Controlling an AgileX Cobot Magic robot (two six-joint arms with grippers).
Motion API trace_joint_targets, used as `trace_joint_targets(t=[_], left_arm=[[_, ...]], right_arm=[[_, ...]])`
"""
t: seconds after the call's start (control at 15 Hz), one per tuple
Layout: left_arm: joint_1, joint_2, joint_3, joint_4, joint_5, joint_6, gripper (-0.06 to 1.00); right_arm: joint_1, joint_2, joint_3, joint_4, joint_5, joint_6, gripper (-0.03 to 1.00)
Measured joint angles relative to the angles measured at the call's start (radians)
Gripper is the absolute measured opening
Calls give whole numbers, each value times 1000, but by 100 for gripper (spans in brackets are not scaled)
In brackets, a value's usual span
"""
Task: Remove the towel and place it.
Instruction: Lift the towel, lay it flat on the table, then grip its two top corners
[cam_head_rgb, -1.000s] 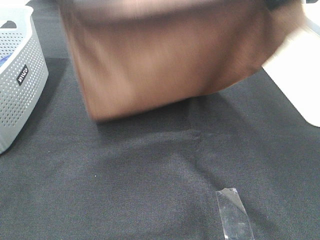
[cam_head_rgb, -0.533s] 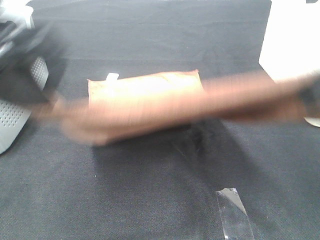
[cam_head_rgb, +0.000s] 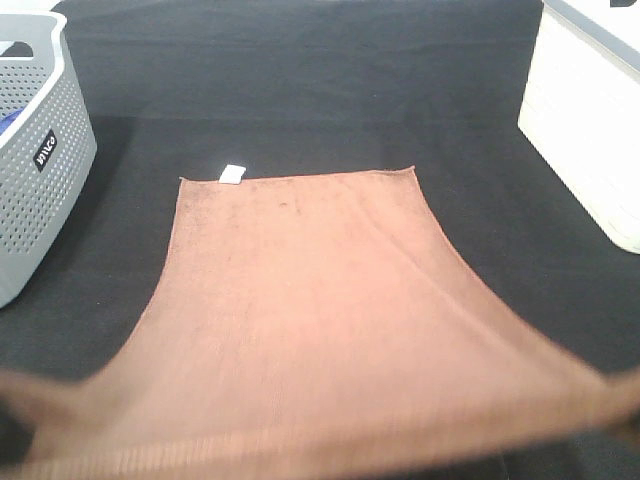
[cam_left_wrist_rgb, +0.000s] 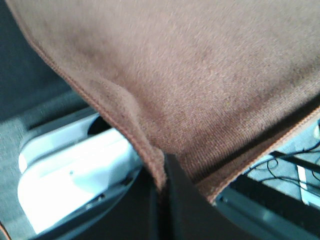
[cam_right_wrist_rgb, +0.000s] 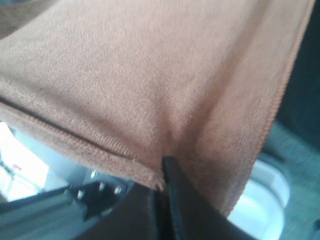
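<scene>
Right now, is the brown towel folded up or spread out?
Spread out. The towel is one open sheet: its far edge with the white tag lies flat on the black cloth, its near edge lifted taut.

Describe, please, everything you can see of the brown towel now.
The towel is a brown terry rectangle with stitched edges and a small white tag on its far short edge. It is spread open: the far end lies flat on the black table covering, the near corners are raised, pinched by the left gripper and right gripper.
</scene>
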Motion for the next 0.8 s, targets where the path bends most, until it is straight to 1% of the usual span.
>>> trace_joint_targets(t=[0.13,0.27,0.47,0.8], left_arm=[[0,-10,74,-36,-7,-15,0],[0,-10,107,-48,-14,-19,0],[0,12,112,-48,-14,-19,0],[0,184,112,-38,-6,6,0]], right_arm=[[0,-21,67,24,1,0,0],[0,-21,101,33,1,-2,0],[0,28,160,35,0,-7,0],[0,201,166,35,-21,-44,0]])
